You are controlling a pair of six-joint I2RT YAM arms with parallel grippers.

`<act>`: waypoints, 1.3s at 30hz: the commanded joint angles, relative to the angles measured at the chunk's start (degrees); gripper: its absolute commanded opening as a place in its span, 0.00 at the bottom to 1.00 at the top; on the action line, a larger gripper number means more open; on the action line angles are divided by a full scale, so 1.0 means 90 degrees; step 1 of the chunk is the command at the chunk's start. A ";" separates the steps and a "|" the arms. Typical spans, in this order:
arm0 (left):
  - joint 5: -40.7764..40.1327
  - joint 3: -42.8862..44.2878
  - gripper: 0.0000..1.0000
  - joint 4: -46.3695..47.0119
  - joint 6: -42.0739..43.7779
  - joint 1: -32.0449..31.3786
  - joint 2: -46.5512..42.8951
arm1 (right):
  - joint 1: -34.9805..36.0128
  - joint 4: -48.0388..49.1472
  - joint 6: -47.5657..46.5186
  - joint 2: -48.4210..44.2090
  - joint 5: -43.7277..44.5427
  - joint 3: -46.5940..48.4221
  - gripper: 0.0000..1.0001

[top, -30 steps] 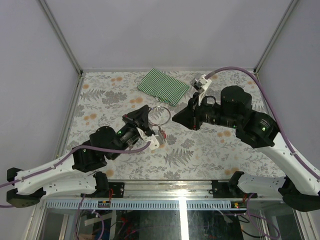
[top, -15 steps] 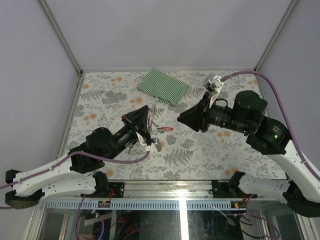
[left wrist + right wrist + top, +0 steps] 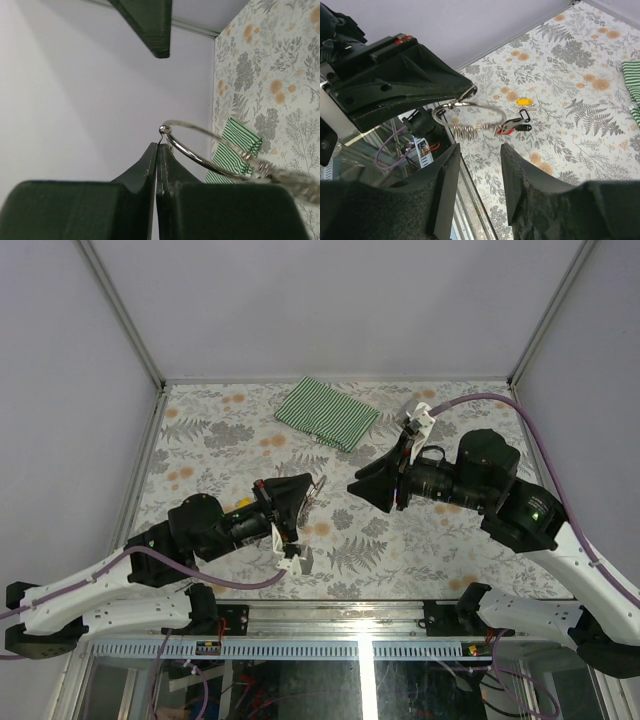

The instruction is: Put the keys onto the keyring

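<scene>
right gripper (image 3: 480, 150) has backed off the keyring (image 3: 465, 131) and spread its jaws, empty; left gripper (image 3: 158, 147) stays clenched on the ring's wire, holding it off the table (image 3: 560, 150). step in hand reads as a pause between threadings. the yellow-tagged key (image 3: 523, 102) lies on the table beyond the ring, so the next move calls for fetching it. both forearms reach high, wrists facing each other.
</scene>
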 commanded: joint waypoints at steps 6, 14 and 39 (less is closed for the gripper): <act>0.0173 0.0303 0.00 -0.0311 0.0685 0.0003 0.0190 | -0.0003 0.0138 -0.0134 0.0436 -0.0454 0.0699 0.51; -0.0227 0.0574 0.00 -0.0659 0.1344 0.0009 0.0435 | -0.0010 -0.0225 -0.0043 0.0874 -0.0708 0.0963 0.53; -0.2037 0.0567 0.00 -0.0391 0.4217 0.0006 0.0776 | -0.0004 0.2374 -0.0583 -0.0113 0.0169 -0.1024 0.56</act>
